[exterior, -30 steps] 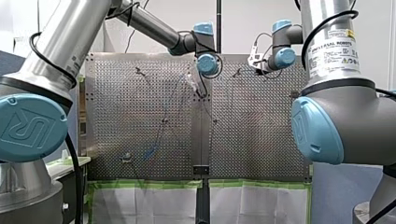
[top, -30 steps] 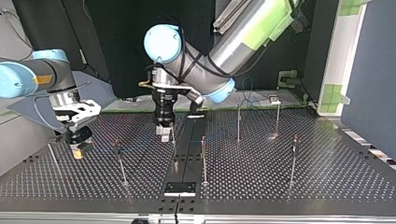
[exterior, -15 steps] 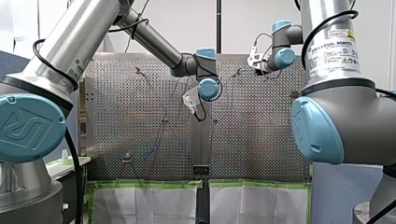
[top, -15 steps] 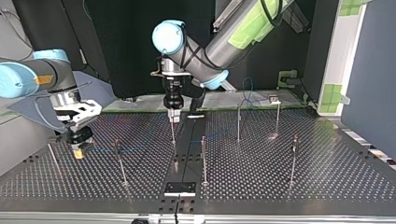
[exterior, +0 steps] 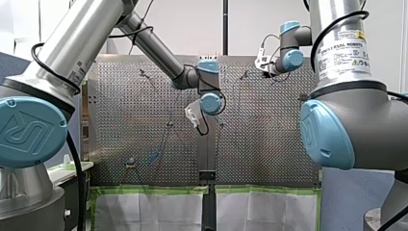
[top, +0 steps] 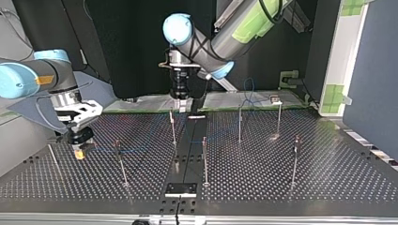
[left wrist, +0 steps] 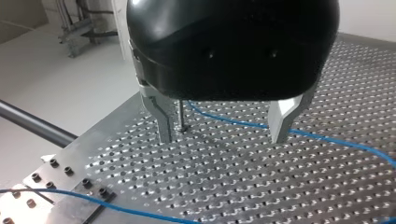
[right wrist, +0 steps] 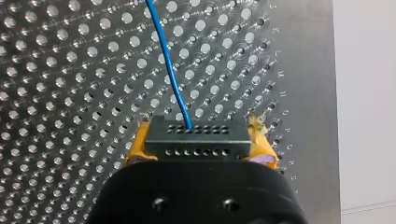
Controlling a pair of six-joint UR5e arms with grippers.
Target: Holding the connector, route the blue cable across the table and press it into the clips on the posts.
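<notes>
The connector [right wrist: 195, 137] is a dark grey block with two rows of small holes, clamped between the yellow pads of my right end effector [right wrist: 198, 142]. The thin blue cable [right wrist: 170, 70] leaves its face and runs away over the perforated desk [right wrist: 56, 93]. Since a second ago my left end effector [left wrist: 223, 135] has moved. Its metal fingers stand wide apart holding nothing, the post just beside one finger and the cable lying on the desk just beyond them.
</notes>
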